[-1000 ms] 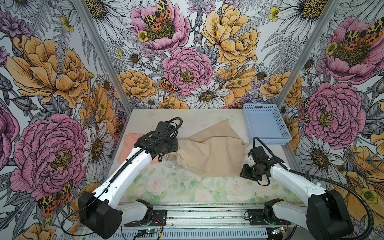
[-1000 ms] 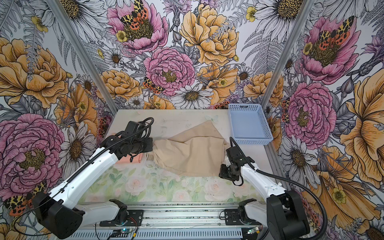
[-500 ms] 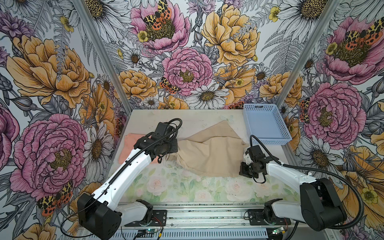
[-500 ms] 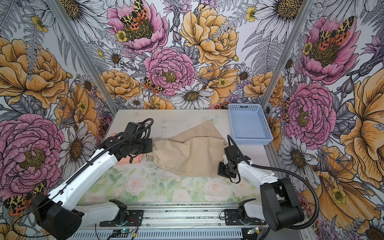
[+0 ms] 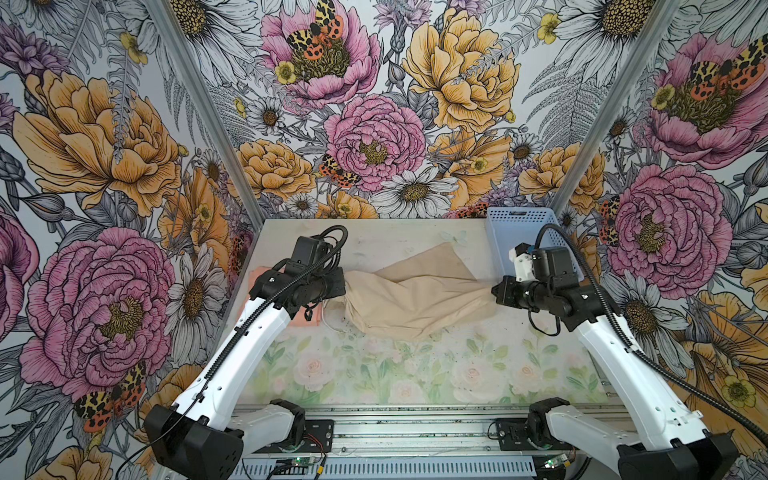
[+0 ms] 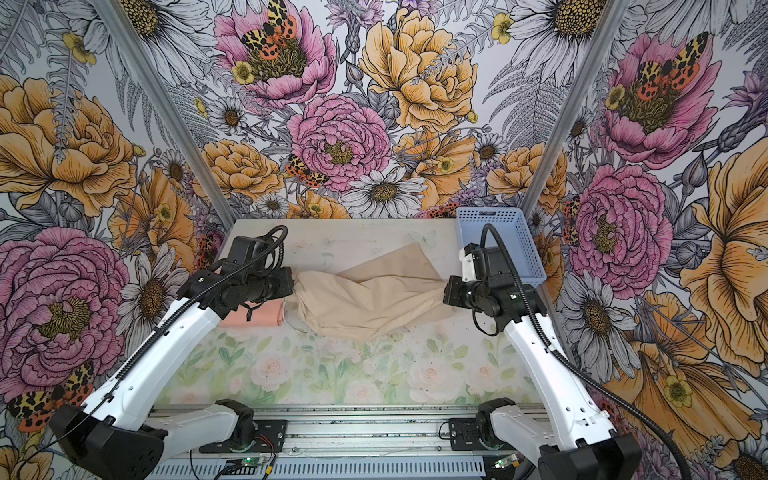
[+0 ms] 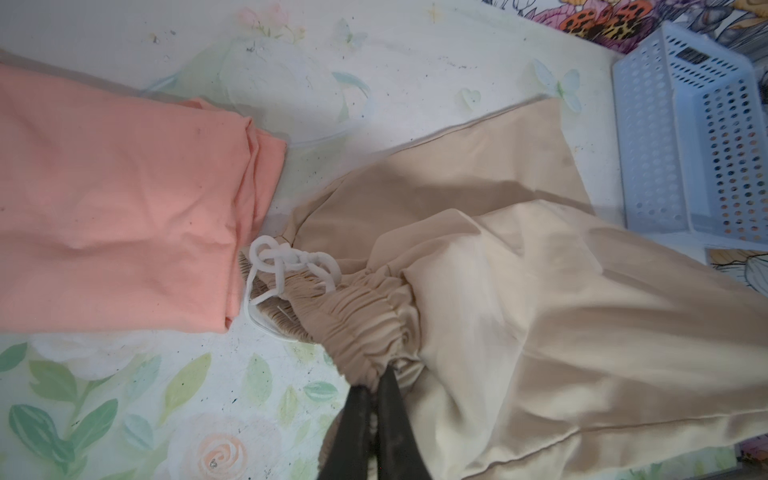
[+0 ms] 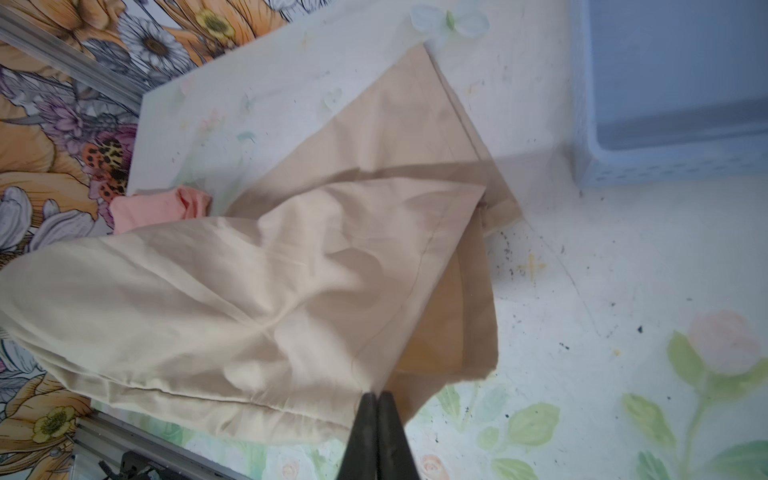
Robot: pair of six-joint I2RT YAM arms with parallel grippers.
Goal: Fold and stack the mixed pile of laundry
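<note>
The beige drawstring garment [image 5: 415,299] is stretched between both arms, its gathered waistband [image 7: 361,320] pinched by the closed left gripper [image 7: 376,376], its opposite edge clamped by the closed right gripper [image 8: 377,395].

From my console, I see the near half of the floral table [image 5: 415,374] lying open for any approach. The beige garment [image 5: 415,299] stretches across the middle, the folded peach T-shirt [image 6: 253,316] crowds the left edge, and the blue basket [image 5: 511,232] fills the far right corner; a bare strip runs along the back.
</note>
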